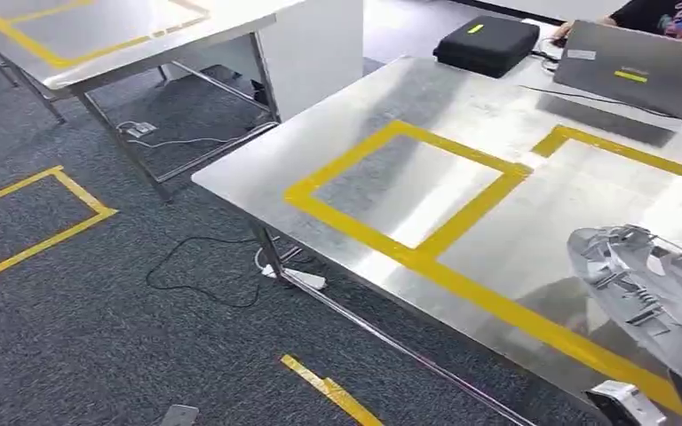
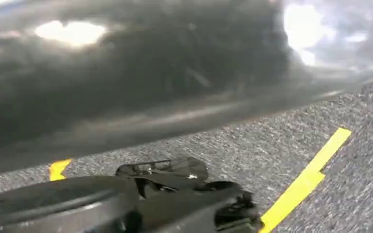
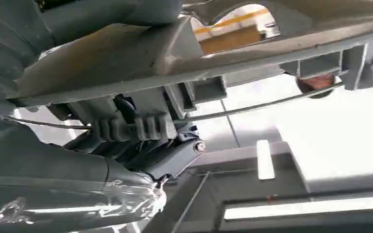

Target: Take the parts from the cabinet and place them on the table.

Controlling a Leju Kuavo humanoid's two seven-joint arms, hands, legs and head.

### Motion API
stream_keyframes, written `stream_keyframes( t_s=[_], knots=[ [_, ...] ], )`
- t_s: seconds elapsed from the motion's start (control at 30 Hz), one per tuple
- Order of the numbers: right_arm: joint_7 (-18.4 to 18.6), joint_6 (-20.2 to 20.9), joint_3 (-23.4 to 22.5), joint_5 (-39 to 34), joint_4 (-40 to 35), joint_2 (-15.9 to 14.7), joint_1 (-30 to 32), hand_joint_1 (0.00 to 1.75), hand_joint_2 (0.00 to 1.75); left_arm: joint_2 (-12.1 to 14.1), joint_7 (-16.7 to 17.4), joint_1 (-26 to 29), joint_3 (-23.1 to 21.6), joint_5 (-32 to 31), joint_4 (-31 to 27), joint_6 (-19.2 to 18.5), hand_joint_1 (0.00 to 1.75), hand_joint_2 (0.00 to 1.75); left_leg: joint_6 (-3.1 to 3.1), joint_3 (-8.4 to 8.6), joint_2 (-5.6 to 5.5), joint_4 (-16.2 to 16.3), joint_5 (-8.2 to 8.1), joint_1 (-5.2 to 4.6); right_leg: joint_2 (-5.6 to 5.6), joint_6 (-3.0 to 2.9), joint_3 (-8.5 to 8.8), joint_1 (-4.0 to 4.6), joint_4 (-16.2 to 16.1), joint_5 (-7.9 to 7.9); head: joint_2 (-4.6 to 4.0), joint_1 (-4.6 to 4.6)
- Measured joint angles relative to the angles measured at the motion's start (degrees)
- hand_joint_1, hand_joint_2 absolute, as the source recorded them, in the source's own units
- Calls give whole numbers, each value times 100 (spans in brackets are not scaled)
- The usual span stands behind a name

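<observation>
- Grey moulded part [image 1: 653, 288], ribbed and cut with openings, at the lower right of the head view, over the near right end of the steel table [image 1: 462, 115]; whether it touches the tabletop cannot be told.
- Right wrist view: the right hand [image 3: 141, 145] grips the same part [image 3: 252, 43] from beneath, dark fingers [image 3: 131, 127] wrapped over a ribbed edge; through a cut-out in the part, yellow tape shows.
- Left wrist view: the left hand [image 2: 175, 194] hangs low over grey carpet [image 2: 359, 145] crossed by yellow tape; a blurred dark surface fills the frame beyond it, and whether the fingers are spread or closed cannot be told.
- Tabletop: yellow tape rectangles [image 1: 408, 186]; at the far end a black case [image 1: 487, 43] and a grey laptop [image 1: 639, 67], with a person's arm behind.
- Surroundings: a second steel table [image 1: 142, 35] stands apart to the left; cables [image 1: 204, 266] lie on the carpet below.
</observation>
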Motion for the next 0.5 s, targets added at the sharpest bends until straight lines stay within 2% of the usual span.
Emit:
stream_keyframes(
  t_s=[0.03, 0.07, 0.1, 0.13, 0.17, 0.2, 0.23, 0.27, 0.4, 0.5],
  knots=[
    [13, 27, -13, 0, 20, -22, -17, 175, 175, 2, 0, -3, 6, -2, 0, -7, 0, 0, 49, 126, -14, -327, 272, -16, 46, -8, 14, 21, 0, -4, 0, -4],
    [61, 116, -13, 0, 44, -68, -37, 175, 175, 9, 0, -12, 13, -2, 0, -24, 0, 0, 121, 339, -41, -836, 581, -45, 68, -15, 33, 40, 0, -9, 0, -4],
    [140, 252, -18, -4, 61, -129, -53, 175, 175, 18, 0, -23, 20, -2, 0, -50, 0, 0, 205, 554, -85, -1322, 820, -84, 111, -17, 51, 51, -1, -10, 0, -13],
    [268, 447, -20, -4, 102, -196, -77, 175, 175, 53, 0, -34, 24, -8, 0, -72, 0, 0, 313, 664, -142, -1555, 791, -114, 128, -14, 51, 52, 6, -15, 0, 6],
    [388, 629, -20, -7, 136, -285, -123, 175, 175, 46, -4, -48, 24, -20, 0, -98, 0, 0, 276, 672, -127, -1680, 786, -102, 169, 9, 20, 66, 30, -27, 0, -7],
    [549, 930, -15, -46, 199, -460, -176, 175, 175, 48, -9, -56, 24, -20, 2, -147, 0, 0, 139, 671, -134, -1700, 820, -106, 160, -5, -7, 64, 46, -39, 0, -2],
    [685, 1164, -11, -101, 269, -641, -247, 175, 175, 39, -11, -54, 26, -31, 0, -190, 0, 0, 101, 666, -133, -1699, 804, -111, 161, -5, -14, 49, 42, -36, 0, -13],
    [759, 1268, -7, -136, 341, -794, -305, 175, 175, 42, -13, -55, 24, -46, 0, -212, 0, 0, 138, 666, -133, -1695, 807, -115, 161, 7, -11, 48, 32, -29, 0, 4],
    [1048, 1379, 19, -74, 546, -1210, -490, 175, 175, 66, -20, -64, 26, -83, 0, -286, 0, 0, 161, 663, -151, -1695, 822, -115, 141, 40, 23, 46, -17, -9, 0, -2],
    [1509, 1756, 112, -31, 741, -1655, -685, 175, 175, 61, -13, -92, 24, -144, 0, -374, 0, 0, 184, 663, -150, -1695, 823, -117, 144, 63, 28, 44, -33, 6, 0, 0]
  ],
)
